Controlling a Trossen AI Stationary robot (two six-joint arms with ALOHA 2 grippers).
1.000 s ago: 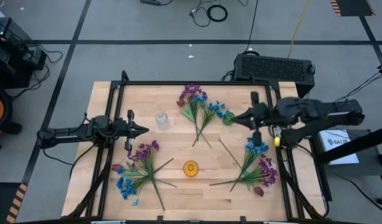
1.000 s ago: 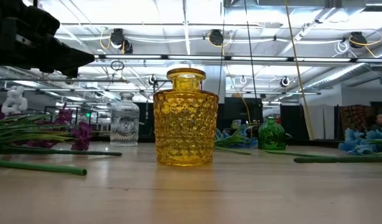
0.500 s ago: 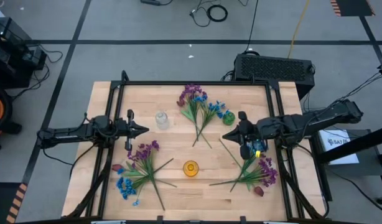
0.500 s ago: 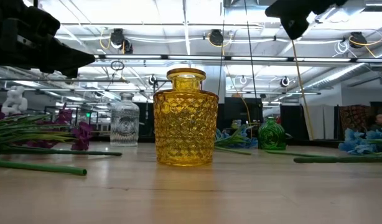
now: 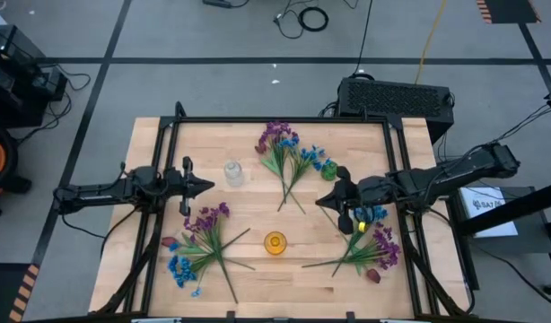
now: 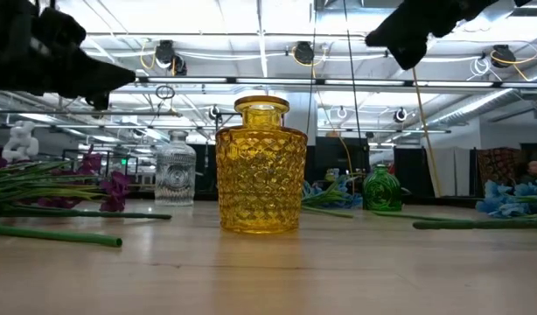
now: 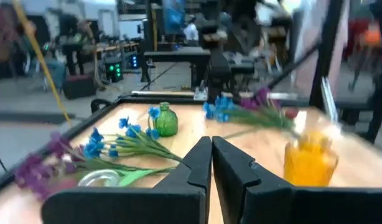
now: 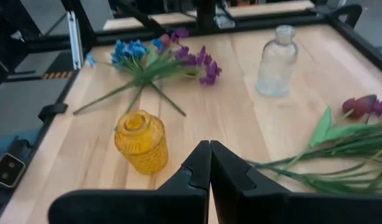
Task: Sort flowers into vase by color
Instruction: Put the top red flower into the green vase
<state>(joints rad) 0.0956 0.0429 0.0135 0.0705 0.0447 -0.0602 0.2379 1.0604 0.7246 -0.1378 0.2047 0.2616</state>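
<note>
Even overhead lighting, bright, soft shadows on the table [image 5: 258, 269]. Low view: ceiling lights [image 6: 303, 52] glare at 12 o'clock, yellow vase [image 6: 261, 166] sharp and backlit, arms dark silhouettes. Left wrist view blurry, background smeared. Right wrist view soft toward the edges.

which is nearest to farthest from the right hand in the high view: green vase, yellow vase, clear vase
1. green vase, just behind the right hand, toward the table's far edge.
2. yellow vase, left of it, toward the near edge.
3. clear vase, farthest, over on the left arm's side.
</note>
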